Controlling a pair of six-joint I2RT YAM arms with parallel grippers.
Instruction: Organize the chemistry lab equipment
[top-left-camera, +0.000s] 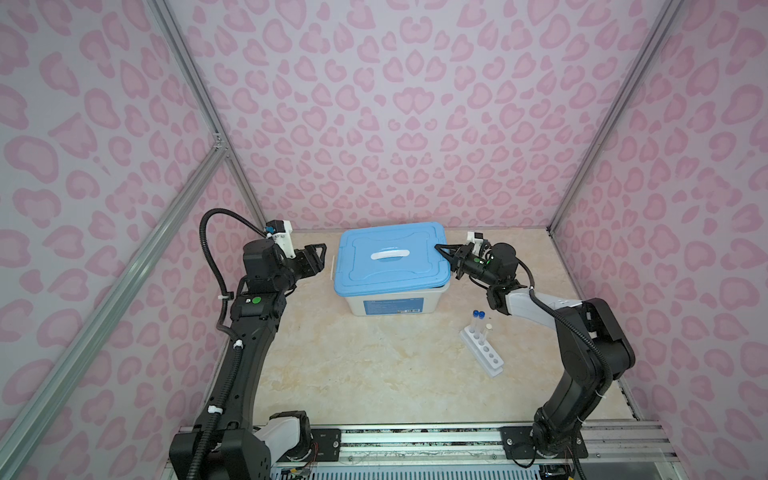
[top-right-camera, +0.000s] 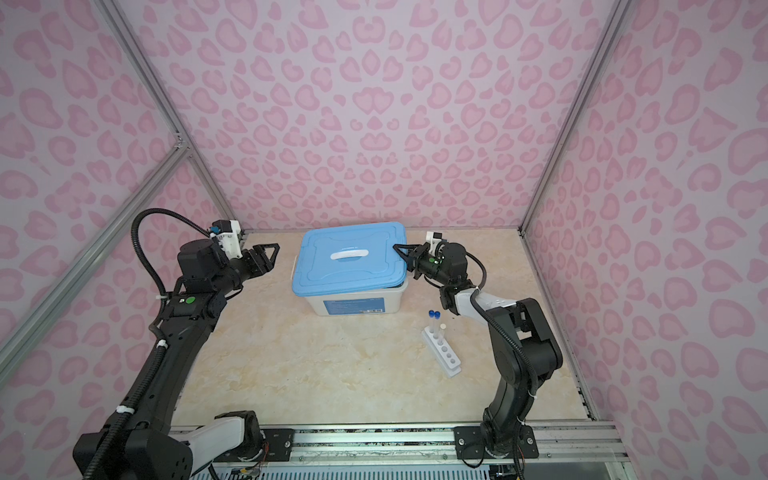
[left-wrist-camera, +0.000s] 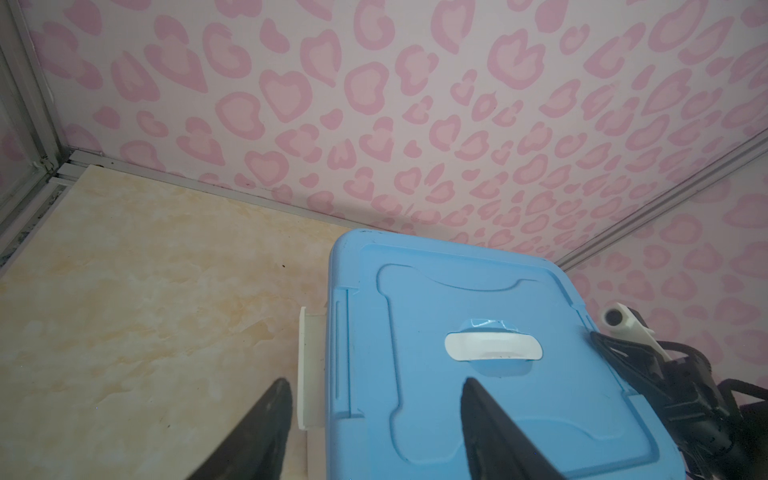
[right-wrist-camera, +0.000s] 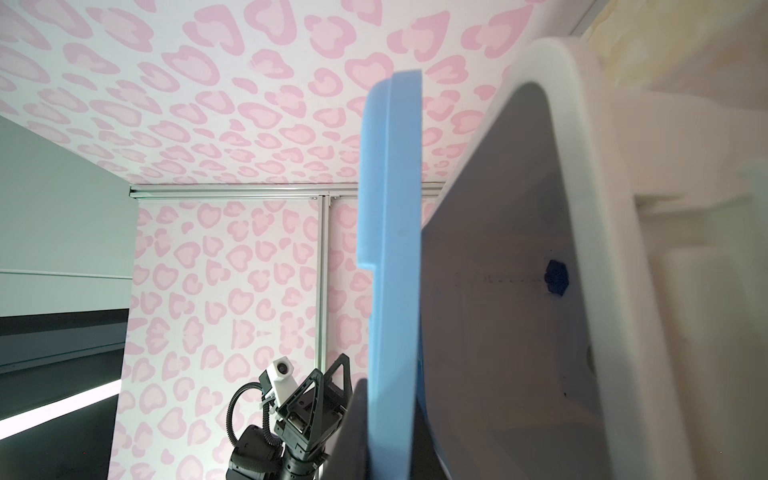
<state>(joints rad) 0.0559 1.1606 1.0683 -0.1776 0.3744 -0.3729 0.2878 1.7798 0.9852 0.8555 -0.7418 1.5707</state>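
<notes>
Blue lid (top-left-camera: 390, 255) clenched at its rim in right gripper (top-left-camera: 439, 248), seemingly tipped up a little, still on the bin (top-left-camera: 390, 302); left gripper (top-left-camera: 321, 257) spread and empty beside the opposite rim; white rack (top-left-camera: 484, 355), 3 tubes (top-left-camera: 478, 323), behind right fingers, nearer that arm.

Soft overhead light is falling evenly, leaving a thin shadow under the lid (top-left-camera: 374, 274) at its four o'clock corner. The lid is blurring in the right wrist view; the test tubes (top-left-camera: 481, 328) are looking soft.
</notes>
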